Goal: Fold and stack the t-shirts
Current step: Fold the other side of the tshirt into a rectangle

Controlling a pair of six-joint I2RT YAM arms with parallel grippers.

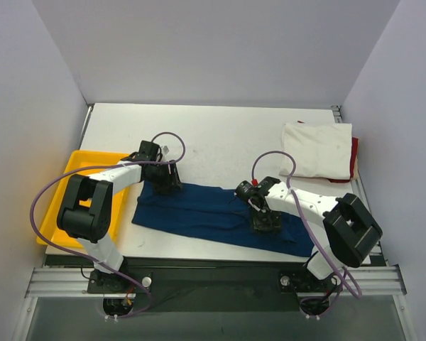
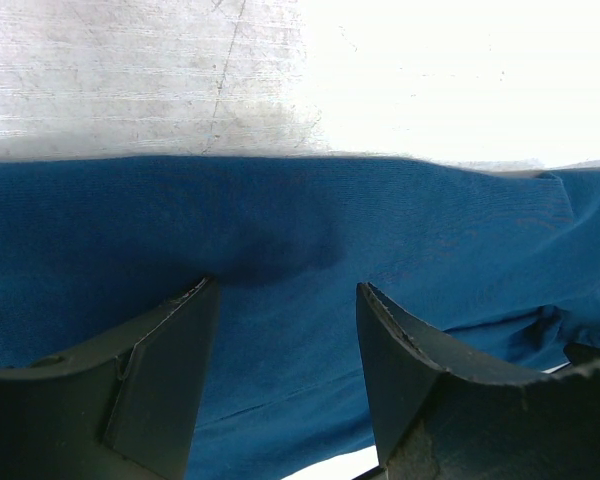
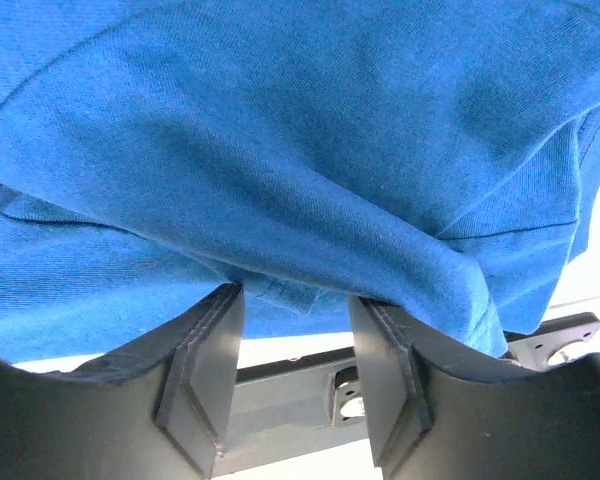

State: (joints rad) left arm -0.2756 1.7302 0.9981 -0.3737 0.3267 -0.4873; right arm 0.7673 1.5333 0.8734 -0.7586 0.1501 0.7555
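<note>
From above, the navy t-shirt (image 1: 199, 209) lies as a long rumpled band across the near middle of the table (image 1: 220, 131), slanting from far left to near right. The left gripper (image 1: 165, 182) is down at its far-left edge, and the right gripper (image 1: 265, 220) is on the cloth near its right end. The cream t-shirt (image 1: 316, 148) sits folded at the far right. The red t-shirt (image 1: 354, 158) shows as a strip along its right side, apparently beneath it. The yellow tray (image 1: 57, 213) is at the left edge.

In the left wrist view the fingers (image 2: 160, 380) stand spread with nothing clamped. Navy cloth fills the gap and beyond, its far hem lying against bare table.

In the right wrist view the fingers (image 3: 205, 370) are likewise apart, with a fold of navy cloth draped across their tips, not pinched.

I judge the step in hand to be taking hold of the navy shirt for a fold. To do it well, each gripper should close on one clean edge rather than a bunched pleat. Both should then lift together with the band taut between them, so it lays over flat. The loose fold on the right risks a crooked crease.

No brand, label or writing can be read in any view, and the shirt's print does not show
</note>
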